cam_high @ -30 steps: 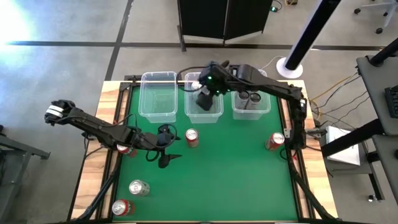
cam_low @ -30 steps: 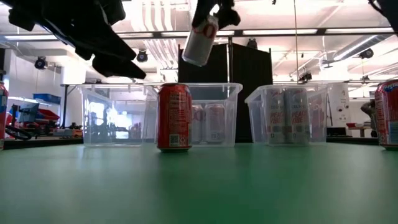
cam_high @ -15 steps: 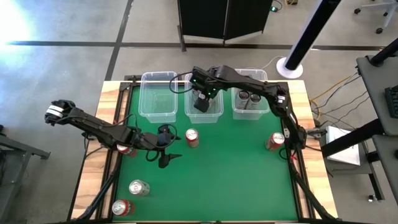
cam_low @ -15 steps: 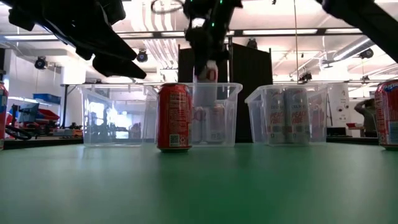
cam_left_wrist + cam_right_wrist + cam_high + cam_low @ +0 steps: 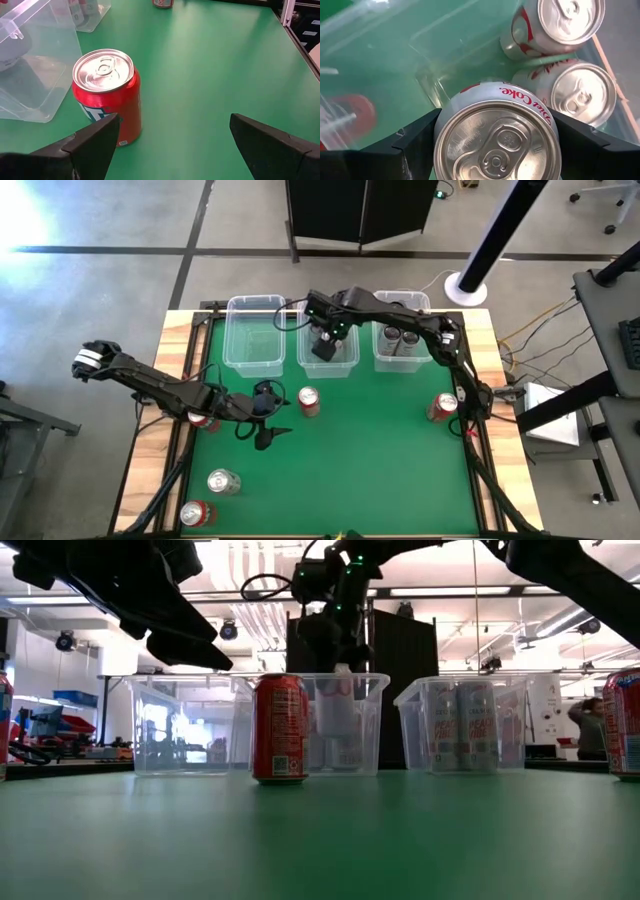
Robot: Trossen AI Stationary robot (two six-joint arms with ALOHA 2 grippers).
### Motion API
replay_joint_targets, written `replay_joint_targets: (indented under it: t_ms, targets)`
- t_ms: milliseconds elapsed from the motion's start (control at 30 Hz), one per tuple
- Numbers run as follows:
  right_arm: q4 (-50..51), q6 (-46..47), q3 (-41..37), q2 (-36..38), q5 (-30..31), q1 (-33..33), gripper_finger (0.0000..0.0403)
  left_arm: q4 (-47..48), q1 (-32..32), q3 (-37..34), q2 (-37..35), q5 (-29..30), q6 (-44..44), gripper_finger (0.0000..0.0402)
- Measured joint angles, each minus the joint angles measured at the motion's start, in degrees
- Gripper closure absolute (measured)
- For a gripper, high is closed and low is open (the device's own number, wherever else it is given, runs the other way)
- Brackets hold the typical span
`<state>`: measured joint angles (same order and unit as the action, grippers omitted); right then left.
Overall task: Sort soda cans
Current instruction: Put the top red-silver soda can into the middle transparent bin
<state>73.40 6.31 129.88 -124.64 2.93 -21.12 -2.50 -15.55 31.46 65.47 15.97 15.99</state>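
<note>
Over the middle bin [image 5: 328,350] of the three clear bins along the table's far edge, we see the right gripper [image 5: 326,343] lowered into the tub. From above, the arm hides what it carries. Only the right wrist view shows it: a silver can [image 5: 498,146] clamped between the two dark fingers [image 5: 415,142], upright, its pull-tab top facing the camera and its long axis vertical. On its shoulder we read "Diet Coke" in red script. Two more silver cans [image 5: 555,27] stand upright beside it in the same bin, red lettering on their sides too curved for us to read.

The low view adds the level picture: the gripper reaches down inside the middle bin's walls, and the right bin [image 5: 470,725] holds pale cans [image 5: 476,727] with labels we cannot make out.

The left gripper [image 5: 262,423] hangs above the green mat [image 5: 380,470], just left of a standing red can [image 5: 308,401]. The left wrist view shows its fingers [image 5: 92,142] spread wide, touching nothing, with that red can upright close before them, its silver top up; part of a white-and-blue mark shows on its side, which we cannot read.

Elsewhere, from above, another red can [image 5: 443,407] stands near the right edge, a silver can [image 5: 222,481] and a red can [image 5: 195,513] stand upright near the left front corner, and one more red can [image 5: 203,418] sits partly hidden beneath the left arm.
</note>
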Motion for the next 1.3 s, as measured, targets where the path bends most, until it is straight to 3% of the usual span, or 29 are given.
replay_joint_targets:
  t_ms: [667,933,1300]
  targets:
    - [-6.22,3.71,-11.04,0.0,0.07,-0.2,0.0096,0.0,0.0,-0.07,0.0,0.0,0.63,0.004]
    - [-7.38,3.73,-11.89,0.11,0.01,-0.28,0.0089,0.0,0.0,-0.07,0.0,0.0,0.63,0.004]
    - [-5.44,3.85,-8.8,0.68,0.21,-0.26,0.0032,-0.11,-0.02,-0.09,0.0,1.64,-0.37,0.004]
